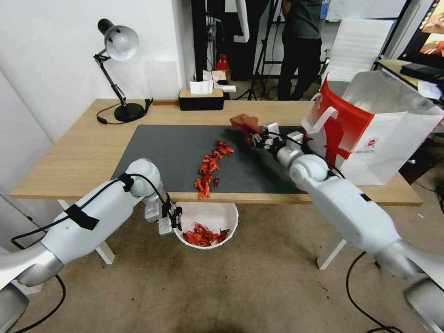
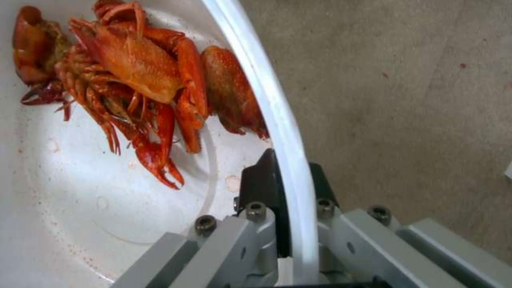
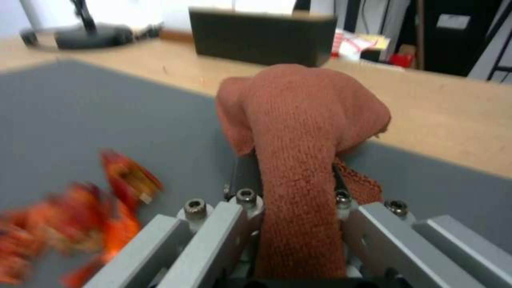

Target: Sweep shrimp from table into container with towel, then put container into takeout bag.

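Shrimp (image 1: 212, 167) trail across my dark grey mat (image 1: 162, 152) toward the table (image 1: 69, 157)'s near edge, with more already in the container (image 1: 217, 216) below it. My left gripper (image 1: 175, 221) is pinched onto that bowl's rim, holding it over the concrete floor (image 1: 231, 291). My right gripper (image 1: 254, 137) is clamped on the rust-red towel (image 1: 245, 123) at the mat's far side, just beyond the trail. Beside that arm stands the takeout bag (image 1: 379, 138). A desk lamp (image 1: 118, 69) and tissue box (image 1: 201, 98) line the table's far edge.
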Tool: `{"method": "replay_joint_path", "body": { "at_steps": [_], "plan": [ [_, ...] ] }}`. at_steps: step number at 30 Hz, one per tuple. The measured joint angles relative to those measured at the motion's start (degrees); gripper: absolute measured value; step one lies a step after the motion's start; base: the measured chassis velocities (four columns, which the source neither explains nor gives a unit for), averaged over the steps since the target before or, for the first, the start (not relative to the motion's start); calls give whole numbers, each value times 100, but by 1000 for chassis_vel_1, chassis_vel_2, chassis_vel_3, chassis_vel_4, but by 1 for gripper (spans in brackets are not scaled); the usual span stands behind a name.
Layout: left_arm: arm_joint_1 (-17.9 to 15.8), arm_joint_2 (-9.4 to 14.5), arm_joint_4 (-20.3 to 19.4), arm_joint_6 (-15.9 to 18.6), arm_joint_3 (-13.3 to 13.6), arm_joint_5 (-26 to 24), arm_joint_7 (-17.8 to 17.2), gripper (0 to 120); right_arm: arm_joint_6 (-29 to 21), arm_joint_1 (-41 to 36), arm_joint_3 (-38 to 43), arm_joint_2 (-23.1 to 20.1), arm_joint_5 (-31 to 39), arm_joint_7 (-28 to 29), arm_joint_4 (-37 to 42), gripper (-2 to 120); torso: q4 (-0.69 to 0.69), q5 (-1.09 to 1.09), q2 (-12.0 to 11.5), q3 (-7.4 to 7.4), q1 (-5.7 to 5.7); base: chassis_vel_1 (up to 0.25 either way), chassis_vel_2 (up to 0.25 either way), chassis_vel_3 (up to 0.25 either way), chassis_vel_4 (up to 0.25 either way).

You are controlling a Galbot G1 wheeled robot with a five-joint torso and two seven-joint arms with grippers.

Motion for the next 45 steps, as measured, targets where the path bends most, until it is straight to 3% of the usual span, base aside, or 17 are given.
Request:
{"method": "replay_joint_path", "body": {
  "at_steps": [7,21,35,45],
  "plan": [
    [3,-41,17,-1,-19,6,0,0,197,370,-263,145,-301,-832,-776,5,-2,-1,0,-1,0,0,0,0,0],
    [-3,-3,80,0,-76,13,0,0,466,379,-600,48,-358,-2099,-713,5,-1,-1,0,-1,-1,0,0,0,0],
    [-33,87,61,3,-109,5,0,0,799,413,-674,-1,-397,-2811,-740,5,-1,-1,0,-1,0,0,0,0,0],
    [-9,187,-58,3,-112,-2,0,0,811,250,-760,-121,-395,-2874,-379,5,-1,-1,0,-1,-1,0,0,0,0]
  ]
}}
